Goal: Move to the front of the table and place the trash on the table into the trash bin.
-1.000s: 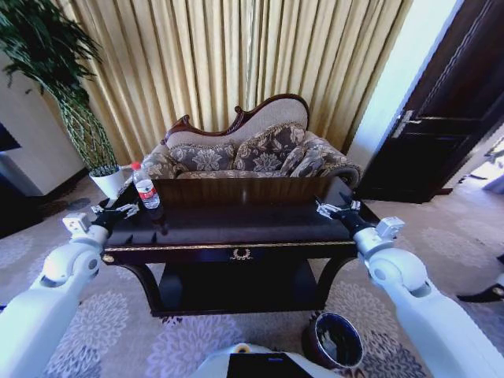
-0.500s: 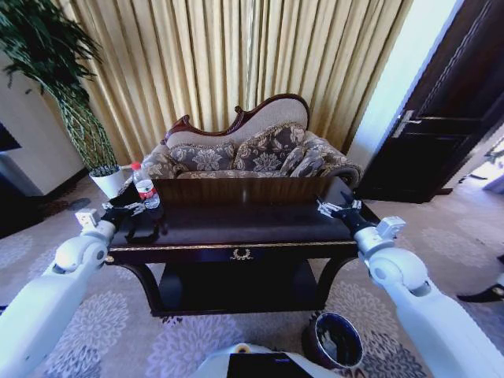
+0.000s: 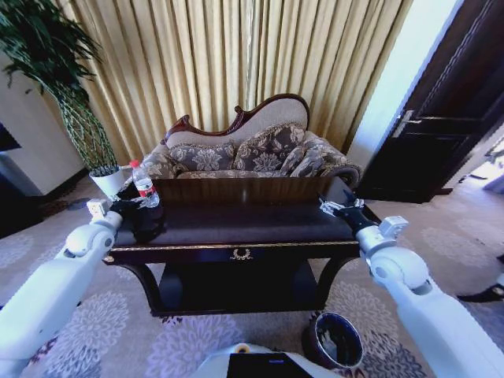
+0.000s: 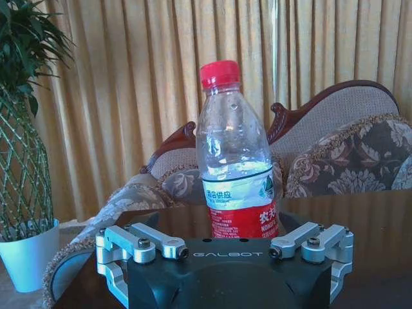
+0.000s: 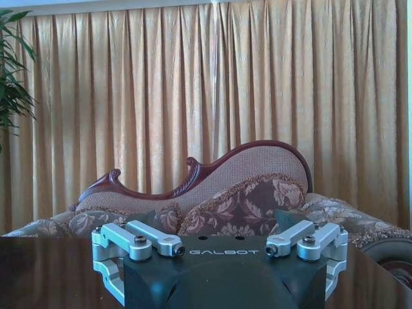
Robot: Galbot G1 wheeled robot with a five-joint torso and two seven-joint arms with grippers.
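Note:
A clear plastic bottle [image 3: 144, 187] with a red cap and red label, the trash, stands upright at the far left corner of the dark glossy table [image 3: 236, 227]. My left gripper [image 3: 138, 207] is low over the tabletop just in front of the bottle, open. In the left wrist view the bottle [image 4: 236, 168] stands centred between the spread jaws, untouched. My right gripper [image 3: 333, 207] hovers open over the table's right end with nothing in it. The dark maroon trash bin [image 3: 335, 340] stands on the carpet by my right side, below the table's front right leg.
An ornate sofa [image 3: 252, 153] stands right behind the table, with gold curtains beyond. A tall plant in a white pot [image 3: 110, 179] is at the far left. A dark door [image 3: 441, 118] is at the right. The table has a lower shelf [image 3: 236, 287].
My left arm has reached forward and inward, bringing its gripper up to the bottle. The right gripper has edged slightly forward. The bottle has not moved.

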